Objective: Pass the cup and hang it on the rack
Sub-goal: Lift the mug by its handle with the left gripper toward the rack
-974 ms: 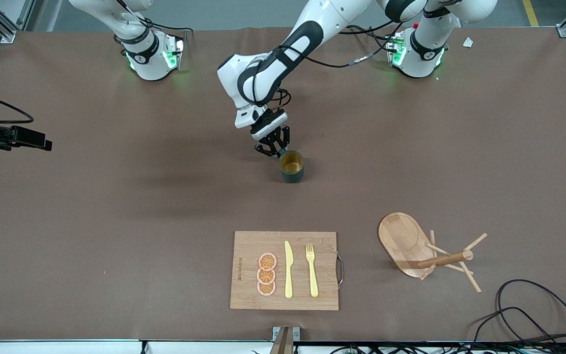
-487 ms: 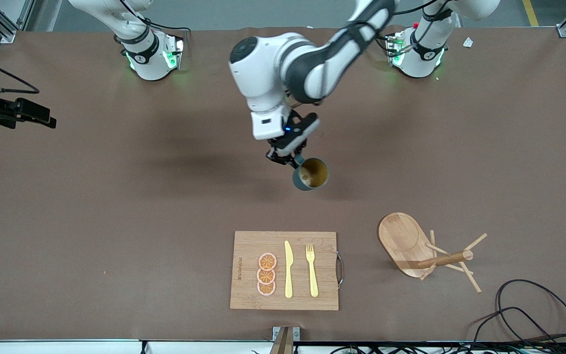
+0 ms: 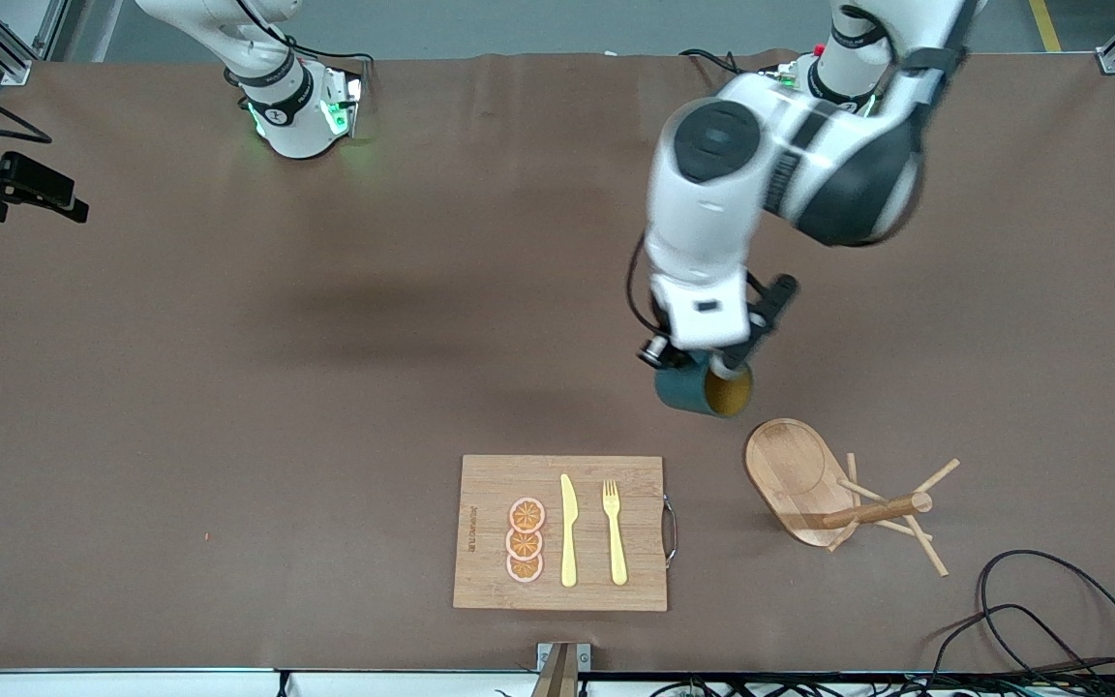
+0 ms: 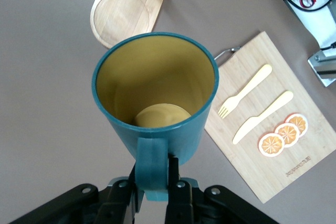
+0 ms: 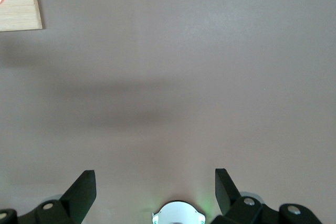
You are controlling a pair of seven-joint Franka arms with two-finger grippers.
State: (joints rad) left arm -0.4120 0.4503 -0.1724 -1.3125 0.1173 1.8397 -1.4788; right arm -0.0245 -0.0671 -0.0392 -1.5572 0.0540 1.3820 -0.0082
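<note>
The dark teal cup [image 3: 708, 389] with a mustard-yellow inside hangs in the air, tipped on its side with its mouth toward the right in the front view. My left gripper [image 3: 703, 363] is shut on its handle, as the left wrist view shows [image 4: 156, 169] below the cup [image 4: 157, 93]. It holds the cup over the table just beside the oval base of the bamboo rack [image 3: 843, 494]. The rack's base also shows in the left wrist view [image 4: 126, 14]. My right gripper [image 5: 153, 177] is open and empty, high over bare table near its own arm's end, and moves slowly.
A wooden cutting board [image 3: 490, 571] with orange slices [image 3: 525, 540], a yellow knife [image 3: 568, 532] and a yellow fork [image 3: 614, 532] lies near the front edge. Black cables [image 3: 1051, 620] lie at the front corner at the left arm's end.
My left gripper has lifted the cup by its handle off the middle of the table, tipped it on its side and carried it toward the rack.
</note>
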